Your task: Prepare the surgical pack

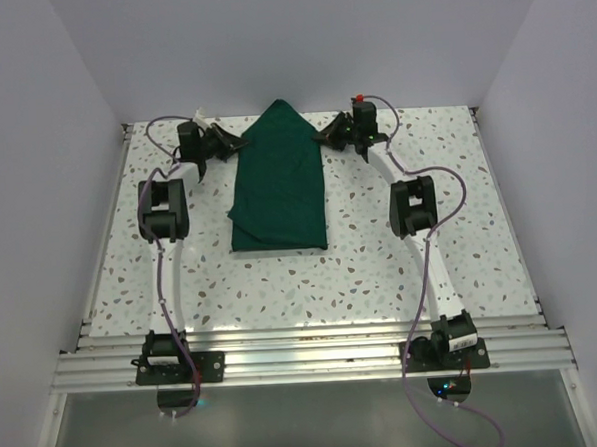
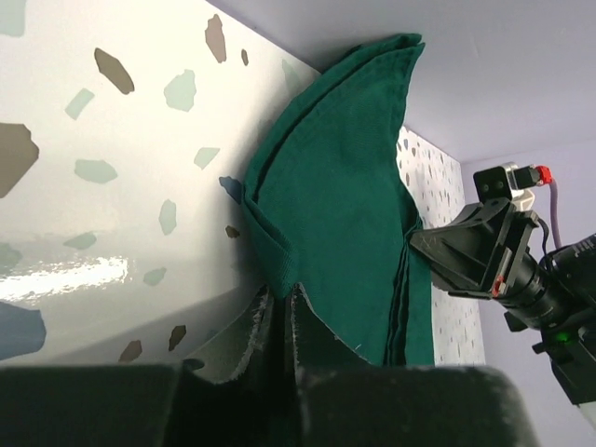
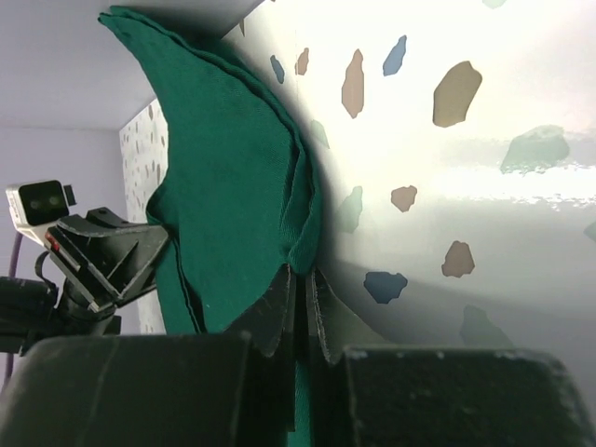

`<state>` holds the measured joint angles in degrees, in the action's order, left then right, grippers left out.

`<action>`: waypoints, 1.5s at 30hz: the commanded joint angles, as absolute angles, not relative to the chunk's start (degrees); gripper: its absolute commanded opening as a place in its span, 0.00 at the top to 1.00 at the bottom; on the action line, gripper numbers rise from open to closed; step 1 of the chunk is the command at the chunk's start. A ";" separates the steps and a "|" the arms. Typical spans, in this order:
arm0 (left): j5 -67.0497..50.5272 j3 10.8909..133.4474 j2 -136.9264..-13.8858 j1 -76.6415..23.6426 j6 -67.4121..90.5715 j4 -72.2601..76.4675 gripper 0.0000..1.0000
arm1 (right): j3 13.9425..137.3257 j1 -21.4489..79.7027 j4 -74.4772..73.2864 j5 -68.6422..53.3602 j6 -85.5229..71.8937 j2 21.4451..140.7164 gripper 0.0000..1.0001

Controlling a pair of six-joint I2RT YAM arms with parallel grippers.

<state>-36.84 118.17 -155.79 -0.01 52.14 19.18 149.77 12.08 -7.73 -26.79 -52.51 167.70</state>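
Observation:
The dark green drape (image 1: 276, 185) lies folded on the speckled table, its far end drawn up to a point near the back wall. My left gripper (image 1: 238, 143) is shut on the drape's left edge near that far end; the left wrist view shows its jaws (image 2: 282, 303) pinching the cloth (image 2: 345, 186). My right gripper (image 1: 324, 137) is shut on the drape's right edge opposite; the right wrist view shows its jaws (image 3: 303, 279) pinching the cloth (image 3: 233, 168). The steel tray, gauze, scissors and forceps are out of view.
White walls close the table at the back (image 1: 299, 43) and on both sides. An aluminium rail (image 1: 316, 358) with the arm bases runs along the near edge. Each wrist view shows the other gripper just across the drape, the right one (image 2: 475, 251) and the left one (image 3: 102, 256).

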 commanded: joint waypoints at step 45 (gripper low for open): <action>-46.32 69.01 -96.51 1.58 23.29 -15.64 1.00 | 95.37 16.70 -27.24 -41.48 -39.64 114.17 1.00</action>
